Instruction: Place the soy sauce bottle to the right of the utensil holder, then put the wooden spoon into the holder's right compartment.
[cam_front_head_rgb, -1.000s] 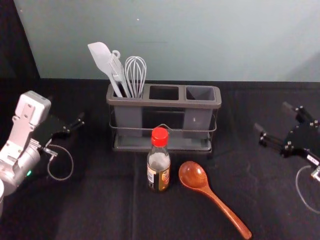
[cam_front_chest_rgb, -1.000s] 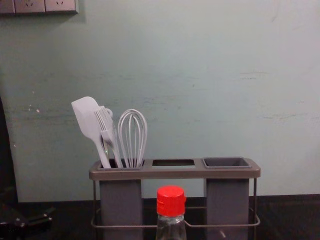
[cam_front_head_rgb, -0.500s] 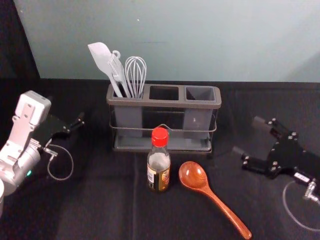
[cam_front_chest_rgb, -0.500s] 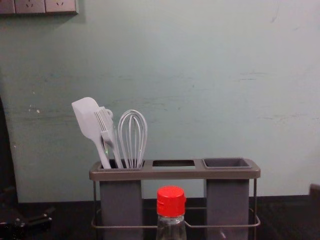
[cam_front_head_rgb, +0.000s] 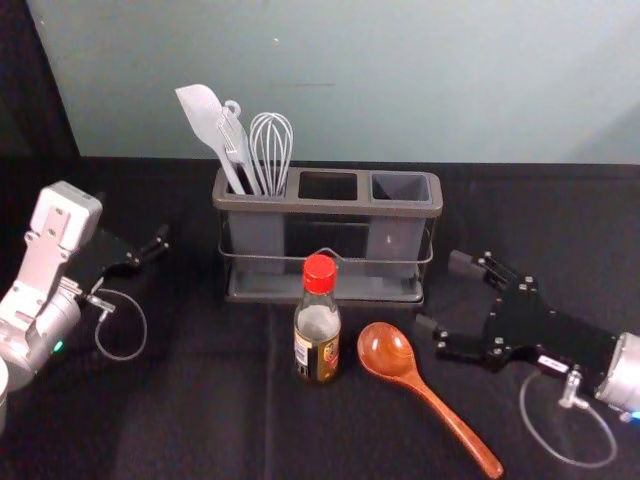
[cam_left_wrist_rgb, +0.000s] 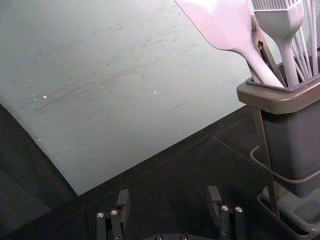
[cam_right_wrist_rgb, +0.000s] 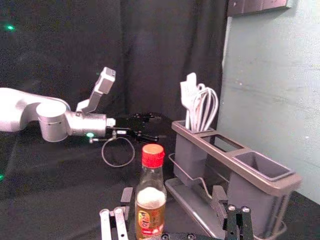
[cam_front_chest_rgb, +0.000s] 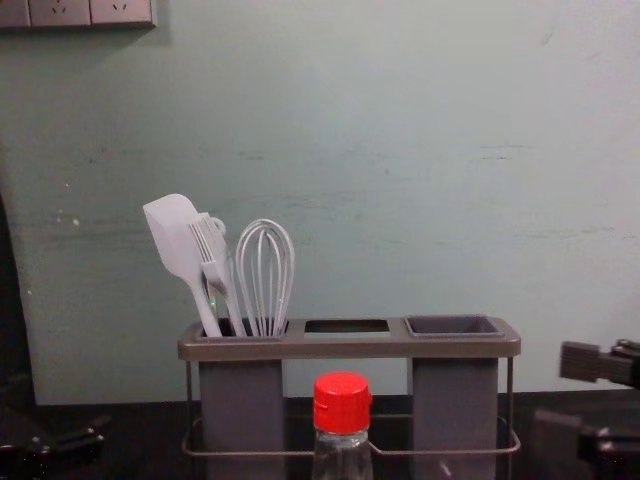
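My right gripper, open and empty, reaches in from the right, its fingertips short of the soy sauce bottle. That bottle stands upright, red-capped, before the grey utensil holder. To its right lies the wooden spoon, bowl towards the holder, handle slanting to the near right. The holder's right compartment is empty. In the right wrist view, the bottle stands beyond the open right gripper, between the lines of its fingers. My left gripper stays parked at the left; its wrist view has it open.
A white spatula, a brush and a whisk stand in the holder's left compartment. Behind the holder rises a pale wall. Dark cloth covers the table.
My right gripper has moved left from the right side, nearer the bottle and spoon, and has come into the chest view's right edge. The left arm, bottle, spoon and holder have stayed put.
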